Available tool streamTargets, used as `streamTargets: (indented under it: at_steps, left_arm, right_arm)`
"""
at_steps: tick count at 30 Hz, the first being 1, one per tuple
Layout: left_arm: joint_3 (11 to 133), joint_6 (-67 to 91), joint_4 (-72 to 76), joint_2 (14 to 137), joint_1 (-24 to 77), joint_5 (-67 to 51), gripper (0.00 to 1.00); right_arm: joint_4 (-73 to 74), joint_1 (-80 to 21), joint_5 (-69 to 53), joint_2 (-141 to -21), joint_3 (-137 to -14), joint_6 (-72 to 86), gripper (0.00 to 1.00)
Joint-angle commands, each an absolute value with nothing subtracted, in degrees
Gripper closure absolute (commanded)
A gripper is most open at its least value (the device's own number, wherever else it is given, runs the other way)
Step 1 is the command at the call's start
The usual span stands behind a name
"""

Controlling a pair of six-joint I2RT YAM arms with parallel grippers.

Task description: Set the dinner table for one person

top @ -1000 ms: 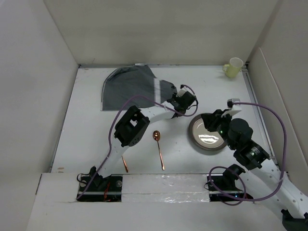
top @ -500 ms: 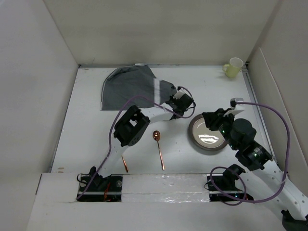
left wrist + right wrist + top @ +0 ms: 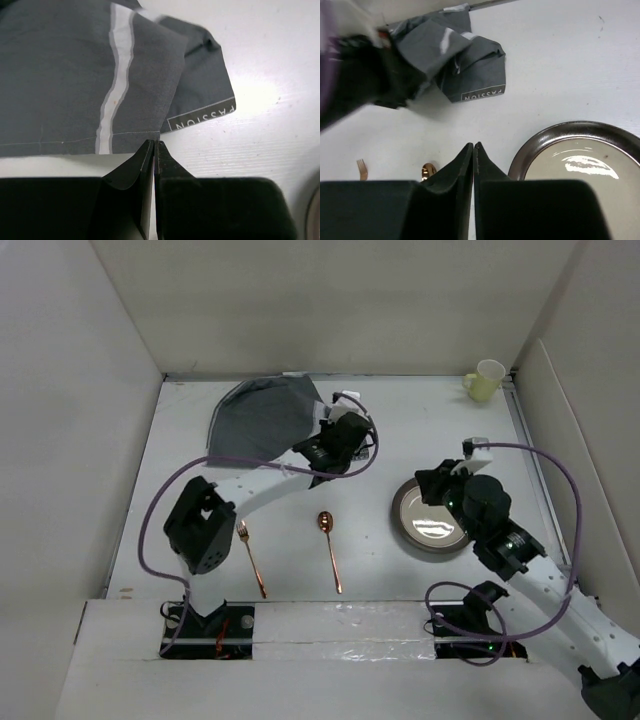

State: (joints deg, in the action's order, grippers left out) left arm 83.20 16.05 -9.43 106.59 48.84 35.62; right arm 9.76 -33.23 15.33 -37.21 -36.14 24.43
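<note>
The large, flat, matte white rectangular dinner table (image 3: pixel 440 425) lies beneath both arms, walled around. On it, the left gripper (image 3: pixel 154 145) is closed, its tips at the hem of the crumpled dark grey striped cloth placemat (image 3: pixel 60 75). The right gripper (image 3: pixel 473 146) is closed and empty.

The white-shelled left arm (image 3: pixel 262 483) and right arm (image 3: pixel 545 585) carry boxy black joints and looping purple cables (image 3: pixel 580 525). Left tool (image 3: pixel 154 144) and right tool (image 3: pixel 472 146) are matte black wedges.
</note>
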Motion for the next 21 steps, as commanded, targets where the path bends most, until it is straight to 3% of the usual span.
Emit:
streamTargets:
  at_steps: [1,6,7,8,10,11,14,16,21]
  left_arm:
    - [79.38,18.28,-8.17,99.07,48.25,35.16,1.0]
    - [75.77,19.42,-9.75,94.84,46.93,36.03,1.0]
    - [74.63,19.68,-10.28,93.53,46.32,36.38,1.0]
    - [74.18,19.86,-10.81,92.82,45.8,36.47,1.0]
    - [72.96,19.95,-11.68,90.98,45.27,37.43,1.0]
    - [72.51,19.52,-11.78,90.18,45.26,37.79,1.0]
    - [71.98,19.51,-14.05,87.72,45.26,39.9,1.0]
    - [72.42,19.77,-16.77,86.23,45.26,41.65,1.0]
    - [74.7,20.48,-23.54,83.68,45.26,45.07,1.0]
  right_arm:
    - [0.55,-32.0,9.59,-43.04,-34.37,25.05,0.98]
    - [-5.71,-31.99,3.96,-61.4,-40.41,23.65,1.0]
    - [-6.32,-31.99,4.13,-67.79,-41.73,23.47,0.94]
    - [-6.85,-31.3,4.13,-70.72,-44.53,22.94,0.78]
    - [-8.35,-29.89,4.4,-79.4,-47.18,22.76,0.64]
    - [-8.87,-29.27,4.13,-82.32,-49.72,22.85,0.5]
    - [-9.67,-26.54,1.23,-93.14,-53.7,23.11,0.47]
    - [-9.84,-25.05,-4.91,-96.93,-56.68,23.81,0.48]
    - [-10.02,-23.74,-6.41,-103.26,-59.41,25.75,0.48]
